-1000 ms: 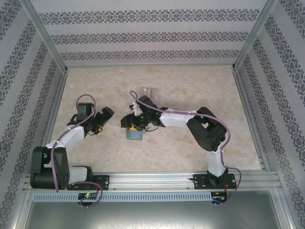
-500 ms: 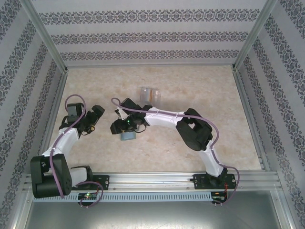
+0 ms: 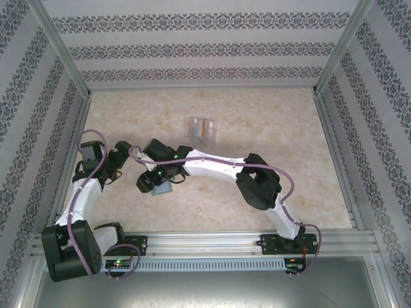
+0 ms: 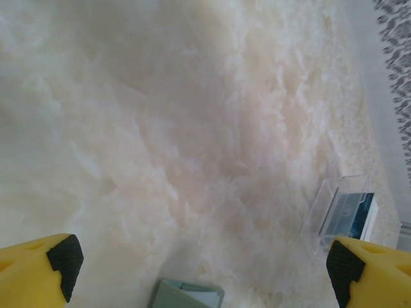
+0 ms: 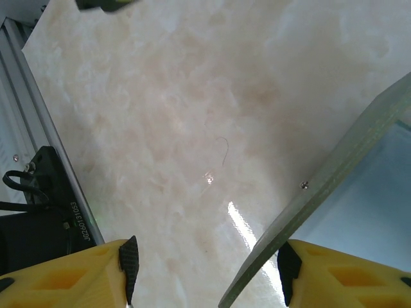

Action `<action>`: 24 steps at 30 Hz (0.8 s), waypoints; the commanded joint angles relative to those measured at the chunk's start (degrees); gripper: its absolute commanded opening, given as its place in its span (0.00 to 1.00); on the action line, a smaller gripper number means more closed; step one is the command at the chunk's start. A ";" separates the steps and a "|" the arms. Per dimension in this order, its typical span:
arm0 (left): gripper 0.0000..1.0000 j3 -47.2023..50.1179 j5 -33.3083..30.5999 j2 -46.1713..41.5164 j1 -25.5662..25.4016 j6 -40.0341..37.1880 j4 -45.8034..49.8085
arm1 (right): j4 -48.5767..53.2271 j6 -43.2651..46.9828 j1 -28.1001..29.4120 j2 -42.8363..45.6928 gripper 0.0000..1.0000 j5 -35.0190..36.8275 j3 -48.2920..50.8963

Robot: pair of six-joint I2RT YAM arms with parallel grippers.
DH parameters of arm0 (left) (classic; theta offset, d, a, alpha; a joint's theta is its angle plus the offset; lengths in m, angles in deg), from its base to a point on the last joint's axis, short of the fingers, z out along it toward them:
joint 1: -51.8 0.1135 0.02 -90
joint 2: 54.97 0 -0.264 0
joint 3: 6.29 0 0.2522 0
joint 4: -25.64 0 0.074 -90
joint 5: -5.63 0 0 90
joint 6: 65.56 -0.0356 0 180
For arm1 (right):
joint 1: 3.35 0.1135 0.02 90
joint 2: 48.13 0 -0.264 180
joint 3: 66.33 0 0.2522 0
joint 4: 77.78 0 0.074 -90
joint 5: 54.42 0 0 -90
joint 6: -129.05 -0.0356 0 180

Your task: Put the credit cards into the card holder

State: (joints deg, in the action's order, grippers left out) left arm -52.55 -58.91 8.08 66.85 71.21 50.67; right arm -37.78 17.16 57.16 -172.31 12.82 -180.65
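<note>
Top external: card holder (image 3: 166,190) well inboard

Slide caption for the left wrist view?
Open left end effector over table; card holder corner at bottom, clear stand right.

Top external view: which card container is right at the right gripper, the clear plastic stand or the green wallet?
The sage-green folding wallet. It lies right beside the right gripper, while the clear plastic box-like stand sits well apart from it.
</note>
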 commanded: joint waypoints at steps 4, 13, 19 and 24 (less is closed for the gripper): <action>0.99 3.42 8.78 0.61 -0.54 3.34 -1.44 | -2.45 3.31 -0.13 2.10 0.59 -3.29 3.37; 1.00 -2.92 7.41 1.07 -4.77 -4.62 15.08 | -3.43 5.91 -0.13 3.21 0.42 -1.73 5.11; 0.92 -5.51 6.06 4.24 -9.58 -6.37 20.16 | -6.53 7.03 -0.15 5.26 0.39 -1.49 8.51; 0.79 -5.92 8.55 5.50 -12.25 -7.18 18.00 | -8.03 7.47 -0.13 5.88 0.37 -1.06 9.85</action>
State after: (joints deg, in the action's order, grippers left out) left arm -58.10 -53.10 12.93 57.19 66.81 65.45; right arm -40.65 23.02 57.19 -169.64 10.91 -170.90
